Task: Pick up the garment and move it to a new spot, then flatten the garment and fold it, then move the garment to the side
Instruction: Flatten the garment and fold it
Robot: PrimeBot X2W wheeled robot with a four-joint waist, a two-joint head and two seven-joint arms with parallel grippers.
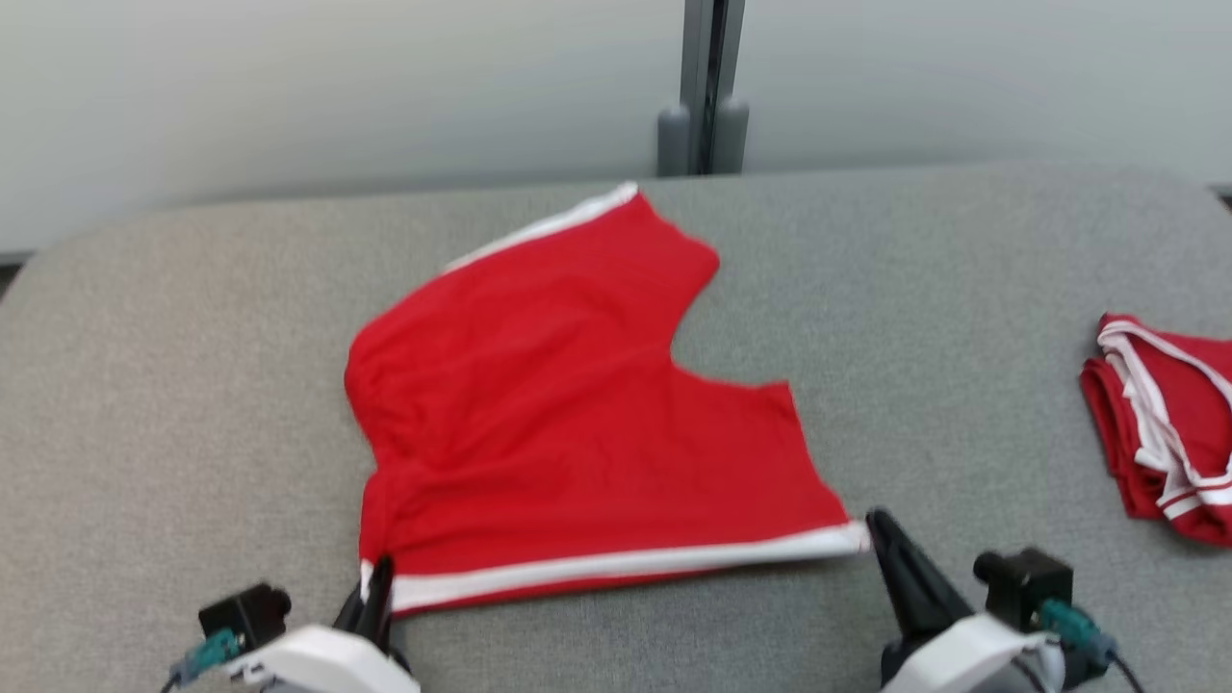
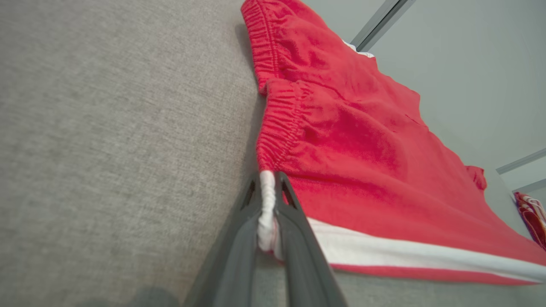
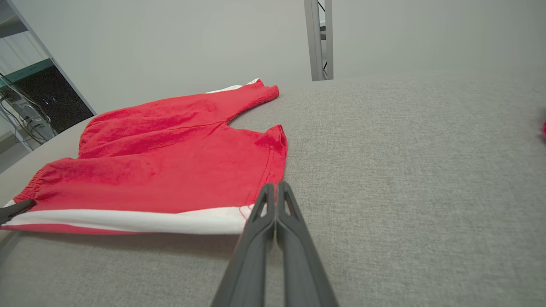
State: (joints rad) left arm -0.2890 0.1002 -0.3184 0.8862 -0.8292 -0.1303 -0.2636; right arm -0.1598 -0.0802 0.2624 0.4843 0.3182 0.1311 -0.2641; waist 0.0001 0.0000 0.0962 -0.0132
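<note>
Fingers of your left gripper (image 2: 268, 179) are clamped on the white-trimmed waistband corner of the red shorts (image 1: 577, 414). Your right gripper (image 3: 276, 187) has its fingers pressed together at the trim's other corner; you cannot tell whether cloth is caught there. On the grey table (image 1: 144, 385) the shorts lie spread near the middle, with a folded red garment (image 1: 1165, 433) well apart at the right.

The right claw (image 3: 276, 185) hides the garment's (image 3: 170, 170) gripped corner.
</note>
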